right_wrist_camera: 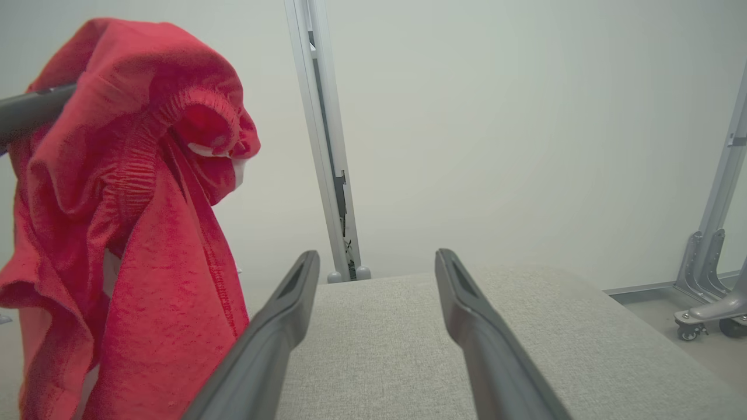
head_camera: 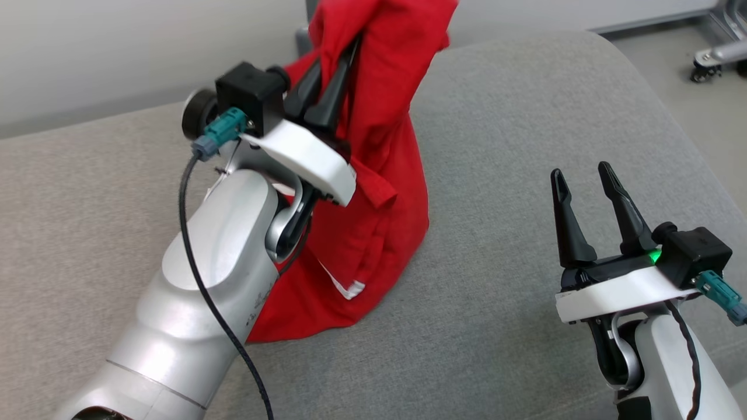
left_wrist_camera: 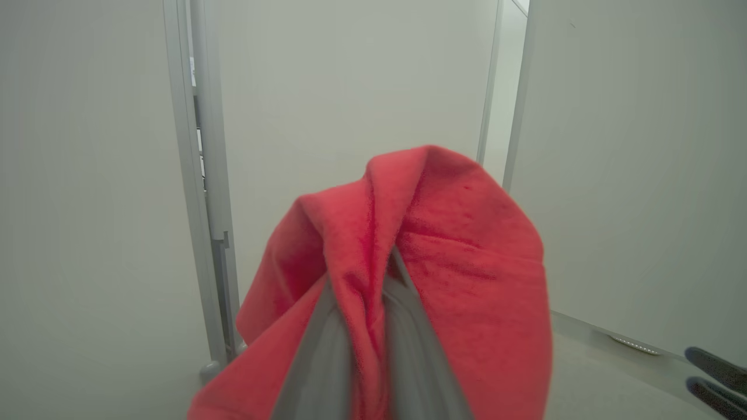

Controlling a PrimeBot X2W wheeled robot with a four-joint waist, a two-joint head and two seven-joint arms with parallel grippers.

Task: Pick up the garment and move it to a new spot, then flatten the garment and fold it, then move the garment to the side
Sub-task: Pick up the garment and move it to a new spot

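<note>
Jaws: L gripper point(head_camera: 350, 49) clamps garment point(head_camera: 385, 192) off grey cushion point(head_camera: 525, 116), R gripper point(head_camera: 580, 170) agape.

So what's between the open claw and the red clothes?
Just bare grey cushion. In the head view the right gripper hovers open, apart from the lifted red garment, and only plain fabric lies between them.

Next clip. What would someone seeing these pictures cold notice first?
The red garment, bright against the grey padded surface, hangs bunched at the upper centre of the head view from the left gripper, which is shut on a fold of it. At the lower right, the right gripper is open and empty above the same surface.
</note>
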